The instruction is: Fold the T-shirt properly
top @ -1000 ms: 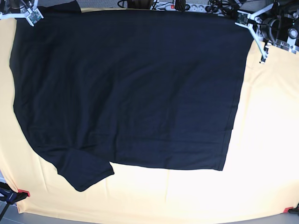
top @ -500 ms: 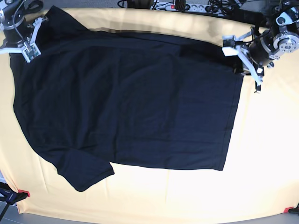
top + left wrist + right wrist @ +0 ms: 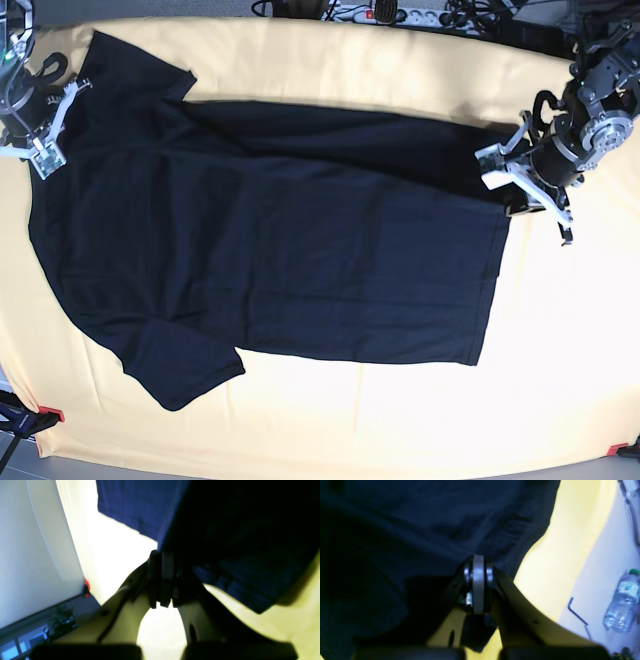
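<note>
plain black T-shirt, yellow-cream cloth

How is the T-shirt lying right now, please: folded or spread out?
Partly folded: the T-shirt is mostly flat on the yellow cloth, its far edge carried over itself by both shut grippers.

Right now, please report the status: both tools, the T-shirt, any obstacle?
Left tool shut on T-shirt far edge. Right tool shut on same edge, other end. Far edge lifted, folding over; rest flat on yellow cloth. Nothing in the way.

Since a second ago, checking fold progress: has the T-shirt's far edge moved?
Yes. The T-shirt far edge has come toward the camera, baring the yellow cloth behind.
</note>
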